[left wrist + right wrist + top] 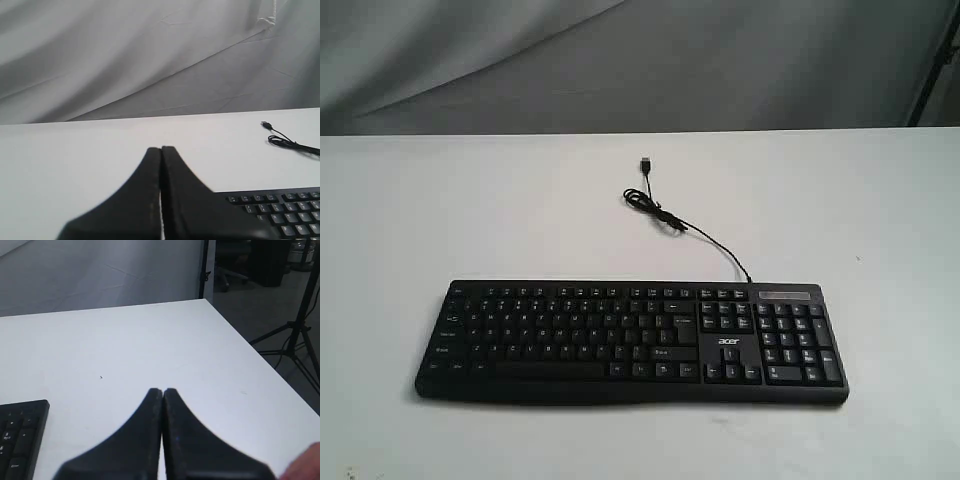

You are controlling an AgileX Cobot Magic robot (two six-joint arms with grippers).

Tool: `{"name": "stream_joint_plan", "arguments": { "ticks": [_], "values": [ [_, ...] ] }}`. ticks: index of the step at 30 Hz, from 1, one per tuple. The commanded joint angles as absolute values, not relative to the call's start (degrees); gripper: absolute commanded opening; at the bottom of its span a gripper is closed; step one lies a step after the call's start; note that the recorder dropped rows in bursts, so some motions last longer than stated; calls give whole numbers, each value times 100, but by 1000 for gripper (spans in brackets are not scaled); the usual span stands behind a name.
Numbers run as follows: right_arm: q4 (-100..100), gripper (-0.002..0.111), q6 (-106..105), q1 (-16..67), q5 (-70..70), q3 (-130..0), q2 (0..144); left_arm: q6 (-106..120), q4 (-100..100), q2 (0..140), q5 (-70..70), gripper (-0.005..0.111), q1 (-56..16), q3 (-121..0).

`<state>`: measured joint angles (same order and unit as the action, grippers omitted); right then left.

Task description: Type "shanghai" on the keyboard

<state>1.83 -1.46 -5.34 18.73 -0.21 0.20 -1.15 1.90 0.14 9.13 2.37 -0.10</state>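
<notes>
Exterior view: keyboard [630, 340] on white table [470, 200], grey drape [620, 60]. Wrist views: left pincer [161, 149], right pincer [162, 390] closed.

Left hand [161, 149] and right hand [163, 390] are black, tapering.

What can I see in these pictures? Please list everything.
keyboard: one, black with white letters, front middle of the table.
cable: one, thin, black, runs from the keyboard's back edge across the table; plug lies loose.
table: one, white, under everything.
backdrop: one, grey cloth, behind the table.
tripod: one, black, on the floor off the table's edge.
left gripper: one, black, shut and empty, by the keyboard's left end.
right gripper: one, black, shut and empty, by the keyboard's right end.
</notes>
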Motion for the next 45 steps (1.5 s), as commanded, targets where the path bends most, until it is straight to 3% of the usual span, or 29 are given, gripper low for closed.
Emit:
{"name": "stream_joint_plan", "arguments": {
  "ticks": [1,12,20,24,29,38,41,45],
  "values": [
    [210,0,-146,-518,1865,0,0,-131,190,0,879,0,200,0],
    [-564,0,-412,-518,1430,0,0,-131,190,0,879,0,200,0],
    [-324,0,-302,-518,-2580,0,0,-131,190,0,879,0,200,0],
    [-720,0,3385,-518,-5334,-135,0,-131,190,0,879,0,200,0],
    [-2323,0,4224,-518,-3112,-2419,1220,-131,190,0,879,0,200,0],
    [-5773,0,4271,-518,1142,-6077,4653,-131,190,0,879,0,200,0],
    [-4687,0,3067,-518,2980,-6858,5600,-131,190,0,879,0,200,0],
    [-700,0,-619,-518,4390,-7727,7052,-131,190,0,879,0,200,0]
  ]
}}
